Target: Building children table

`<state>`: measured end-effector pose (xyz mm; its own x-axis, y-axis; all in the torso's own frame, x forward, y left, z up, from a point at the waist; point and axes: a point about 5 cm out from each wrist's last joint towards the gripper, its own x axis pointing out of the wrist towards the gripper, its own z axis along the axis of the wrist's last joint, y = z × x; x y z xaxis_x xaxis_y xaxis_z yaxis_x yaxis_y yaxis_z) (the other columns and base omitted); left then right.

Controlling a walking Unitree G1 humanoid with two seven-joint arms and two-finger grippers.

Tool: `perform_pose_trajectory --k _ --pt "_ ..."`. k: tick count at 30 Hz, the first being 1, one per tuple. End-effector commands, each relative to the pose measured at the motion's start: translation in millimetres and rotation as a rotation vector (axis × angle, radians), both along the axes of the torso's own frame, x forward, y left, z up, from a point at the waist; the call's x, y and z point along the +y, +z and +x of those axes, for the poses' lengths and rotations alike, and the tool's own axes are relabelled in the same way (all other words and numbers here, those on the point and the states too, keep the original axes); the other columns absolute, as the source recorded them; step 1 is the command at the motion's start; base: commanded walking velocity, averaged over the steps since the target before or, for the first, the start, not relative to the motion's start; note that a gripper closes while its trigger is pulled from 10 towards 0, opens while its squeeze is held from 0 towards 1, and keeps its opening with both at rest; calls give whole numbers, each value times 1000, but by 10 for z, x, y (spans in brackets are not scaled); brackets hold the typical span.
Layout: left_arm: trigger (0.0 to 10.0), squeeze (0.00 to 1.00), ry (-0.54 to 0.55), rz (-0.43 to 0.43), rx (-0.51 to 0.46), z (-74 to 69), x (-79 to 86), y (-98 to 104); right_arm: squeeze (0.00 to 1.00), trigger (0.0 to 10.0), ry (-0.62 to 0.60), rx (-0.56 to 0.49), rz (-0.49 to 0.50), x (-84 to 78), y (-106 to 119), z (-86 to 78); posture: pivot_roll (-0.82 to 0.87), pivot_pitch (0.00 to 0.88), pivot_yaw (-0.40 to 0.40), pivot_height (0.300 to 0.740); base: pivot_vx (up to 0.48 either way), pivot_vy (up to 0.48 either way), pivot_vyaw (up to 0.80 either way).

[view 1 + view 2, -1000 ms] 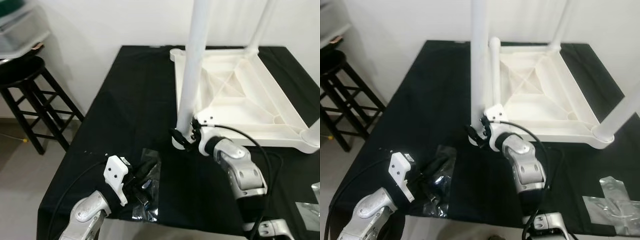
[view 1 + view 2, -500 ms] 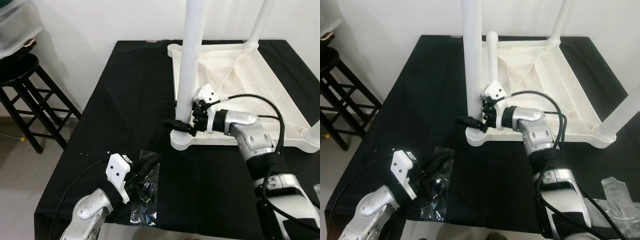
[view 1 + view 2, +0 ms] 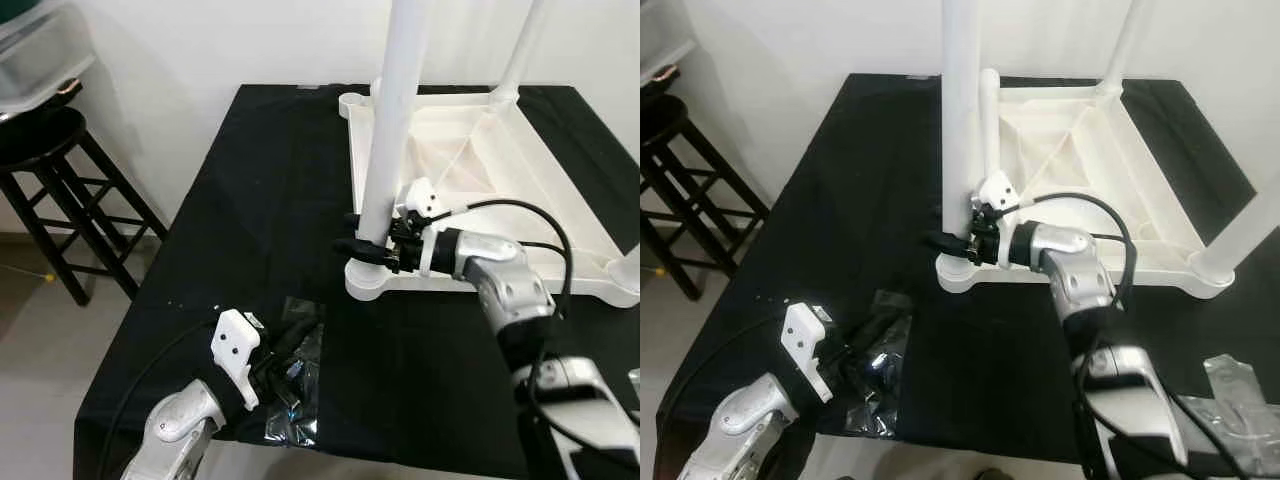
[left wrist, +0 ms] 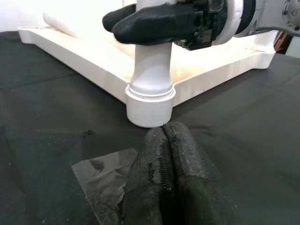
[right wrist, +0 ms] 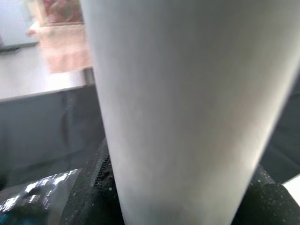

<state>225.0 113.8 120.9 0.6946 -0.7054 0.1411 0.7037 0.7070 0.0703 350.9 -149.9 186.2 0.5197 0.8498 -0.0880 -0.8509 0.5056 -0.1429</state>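
A white children's table lies upside down on the black-covered worktop, its legs pointing up. My right gripper is shut on the near-left leg just above its socket. In the left wrist view its black fingers clasp that leg. The right wrist view has the leg pressed close between the fingers. My left gripper rests shut near the worktop's front left, fingertips together over a clear plastic bag.
A black stool stands on the floor to the left, below a plastic storage box. Two more table legs rise at the far and right corners. A crumpled foil bag lies front right.
My right forearm has swung from in front of the table's corner round to its right side, while the gripper stayed at the leg's base. The left gripper has not moved. The camera shifted slightly.
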Motion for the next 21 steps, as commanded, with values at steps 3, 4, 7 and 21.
perform_pose_trajectory --k 3,4,7,21 --pt "10000 0 -1 14 15 -32 18 -43 0 0 -491 55 78 151 -394 -67 8 115 1 740 0 0 0" --pt "10000 0 -1 14 15 -30 23 -42 0 0 -683 156 71 223 -632 -207 -1 116 10 740 0 0 0" --pt "10000 0 -3 16 16 -18 30 -46 0 0 -630 -25 75 426 -421 -301 1 116 13 740 0 0 0" --pt "10000 0 6 12 7 -12 11 -38 1000 10000 -376 94 146 699 -413 -333 7 115 4 740 0 0 0"
